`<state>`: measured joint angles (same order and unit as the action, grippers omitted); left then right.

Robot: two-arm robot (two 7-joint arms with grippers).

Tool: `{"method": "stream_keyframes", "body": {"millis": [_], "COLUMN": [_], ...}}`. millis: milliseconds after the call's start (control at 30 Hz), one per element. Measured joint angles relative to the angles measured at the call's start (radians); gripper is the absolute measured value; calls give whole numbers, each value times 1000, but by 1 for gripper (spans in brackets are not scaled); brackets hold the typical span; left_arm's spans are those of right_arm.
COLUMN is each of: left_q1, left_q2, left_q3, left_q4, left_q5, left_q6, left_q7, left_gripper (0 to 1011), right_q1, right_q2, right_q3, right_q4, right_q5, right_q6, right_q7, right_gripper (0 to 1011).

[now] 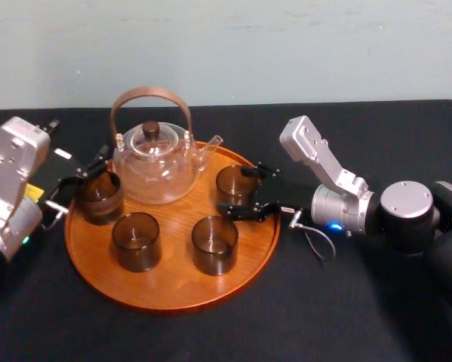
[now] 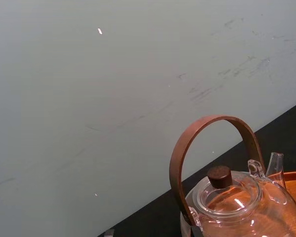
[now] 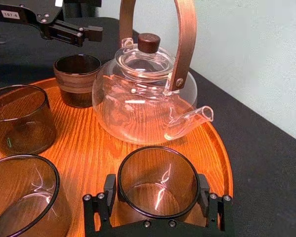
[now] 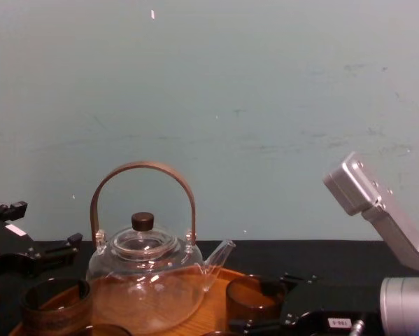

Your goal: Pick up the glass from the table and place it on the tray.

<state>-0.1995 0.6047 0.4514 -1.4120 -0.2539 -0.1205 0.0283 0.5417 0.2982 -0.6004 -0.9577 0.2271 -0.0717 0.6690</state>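
the placing step looked nearly done: the glass (image 1: pixel 238 181) appeared to rest on the tray (image 1: pixel 173 290) at its 2 o'clock, the right gripper (image 1: pixel 233 190) open around its sides. next the jaws would need to back off toward 3 o'clock without tipping it. the left gripper (image 1: pixel 90 177) sat at the tray's 10 o'clock.

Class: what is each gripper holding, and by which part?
Right gripper holds nothing, its jaws open around the glass on the tray; whether the left gripper holds anything cannot be told.
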Motion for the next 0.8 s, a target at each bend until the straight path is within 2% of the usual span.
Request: {"method": "stream_keyframes", "body": {"millis": [367, 800], "left_q1": [0, 0], "left_q2": [0, 0], "left_q3": [0, 0], "left_q4": [0, 0], "left_q5": [0, 0], "left_q6": [0, 0], "left_q7": [0, 0], "left_gripper": [1001, 1001], "right_q1": [-3, -80], "right_q2": [5, 93], "right_q3": [6, 44], "right_q4": [-8, -140], "right_q5": [7, 63], "right_q6": [-1, 10], "right_q7": [6, 33], "right_gripper": [1002, 1002]}}
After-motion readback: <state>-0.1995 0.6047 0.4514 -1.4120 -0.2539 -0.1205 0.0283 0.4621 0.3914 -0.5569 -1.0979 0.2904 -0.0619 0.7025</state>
